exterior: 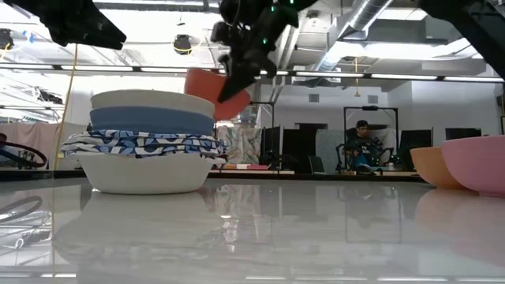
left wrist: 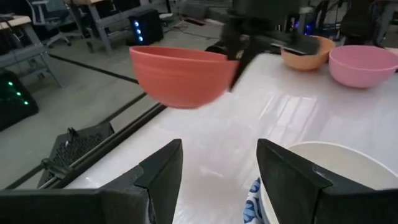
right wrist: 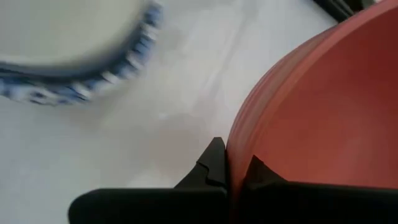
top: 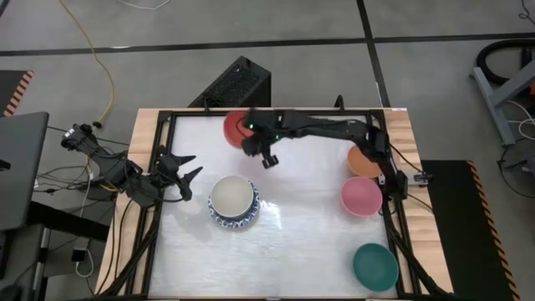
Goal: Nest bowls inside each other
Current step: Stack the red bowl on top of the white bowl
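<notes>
The right gripper (top: 266, 156) is clamping its jaws tight on the rim of the plain red round bowl (top: 237, 126), one finger inside the wall and one outside, as the right wrist view shows up close. In the low view that red bowl (exterior: 211, 91) is hanging tilted in the air, clear of the white glossy surface (top: 301, 242), just to the right of the stack's top. In the high view it is hanging in the upper middle of the frame, near the surface's far edge.

Below and slightly left of it, in the centre of the high view, the stack of nested bowls (top: 234, 202) is standing on the surface: a cream bowl (exterior: 151, 101) on top, a dark blue one (exterior: 150, 121) under it, blue-patterned rims (exterior: 142, 144) beneath, and a white bowl (exterior: 140, 173) at the base.

The left gripper (top: 185, 174) is waiting at the middle left of the high view, just beside the stack, jaws spread apart and gripping nothing.

Over on the right of the high view, the plain orange bowl (top: 363, 162), the pink bowl (top: 361, 196) and the teal bowl (top: 374, 266) are lying in a column down the right edge, the orange and pink nearly touching, the teal well apart at the lower right.
</notes>
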Tool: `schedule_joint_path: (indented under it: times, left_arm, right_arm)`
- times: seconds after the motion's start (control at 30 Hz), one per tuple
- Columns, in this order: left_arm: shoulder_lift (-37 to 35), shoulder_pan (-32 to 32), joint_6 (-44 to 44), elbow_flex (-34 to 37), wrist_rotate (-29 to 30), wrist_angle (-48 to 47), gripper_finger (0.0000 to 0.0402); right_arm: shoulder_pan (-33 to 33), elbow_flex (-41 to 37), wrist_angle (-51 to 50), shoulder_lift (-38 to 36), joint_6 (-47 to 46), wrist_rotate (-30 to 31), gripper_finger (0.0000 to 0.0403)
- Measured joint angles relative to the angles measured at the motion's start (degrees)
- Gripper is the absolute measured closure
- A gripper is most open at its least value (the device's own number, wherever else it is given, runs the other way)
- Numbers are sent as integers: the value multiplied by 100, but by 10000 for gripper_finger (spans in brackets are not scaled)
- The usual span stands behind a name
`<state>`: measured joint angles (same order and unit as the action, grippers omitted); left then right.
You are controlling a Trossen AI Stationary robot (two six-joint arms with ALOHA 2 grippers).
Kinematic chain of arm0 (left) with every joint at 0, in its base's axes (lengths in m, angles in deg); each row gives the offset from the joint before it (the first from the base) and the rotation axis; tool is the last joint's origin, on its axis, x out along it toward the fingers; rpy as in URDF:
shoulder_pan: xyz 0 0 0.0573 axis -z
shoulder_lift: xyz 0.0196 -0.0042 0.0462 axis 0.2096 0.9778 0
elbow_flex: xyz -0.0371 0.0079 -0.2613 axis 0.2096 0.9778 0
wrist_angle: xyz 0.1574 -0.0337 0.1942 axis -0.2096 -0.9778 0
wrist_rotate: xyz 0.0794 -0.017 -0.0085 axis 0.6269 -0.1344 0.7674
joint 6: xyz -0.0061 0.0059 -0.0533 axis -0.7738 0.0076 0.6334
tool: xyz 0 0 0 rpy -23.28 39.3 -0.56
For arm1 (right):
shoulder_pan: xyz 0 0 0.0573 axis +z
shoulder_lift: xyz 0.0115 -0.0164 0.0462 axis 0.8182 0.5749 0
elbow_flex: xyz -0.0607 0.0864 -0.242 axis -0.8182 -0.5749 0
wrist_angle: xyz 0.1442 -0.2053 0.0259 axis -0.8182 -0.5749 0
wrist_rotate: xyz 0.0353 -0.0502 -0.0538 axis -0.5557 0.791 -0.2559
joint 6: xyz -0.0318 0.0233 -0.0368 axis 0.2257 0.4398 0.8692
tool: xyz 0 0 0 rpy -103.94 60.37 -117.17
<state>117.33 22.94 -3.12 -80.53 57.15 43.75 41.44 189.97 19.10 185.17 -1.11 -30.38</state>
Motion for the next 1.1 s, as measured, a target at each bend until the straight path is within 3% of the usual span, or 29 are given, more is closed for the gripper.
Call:
schedule_joint_path:
  times: [0.27, 0.57, 0.77, 0.93, 1.1]
  left_arm:
    - [-2, -141, -7, 0, -90, 0, 205]
    - [-383, -982, -476, -611, -1011, -368, 210]
    - [-699, -1708, -855, -1064, -1506, -1103, 242]
    - [-883, -2151, -419, -1030, -2012, -1776, 278]
    - [-988, -2220, -210, -658, -2230, -1751, 318]
  right_arm:
    - [853, -2, -34, -35, 457, -34, 396]
    - [1334, -2, -19, -35, 557, -34, 396]
    - [1436, -2, 78, -35, 513, -295, 396]
    - [1547, -2, 141, -33, 562, -755, 396]
    - [1610, -2, 148, -28, 565, -984, 396]
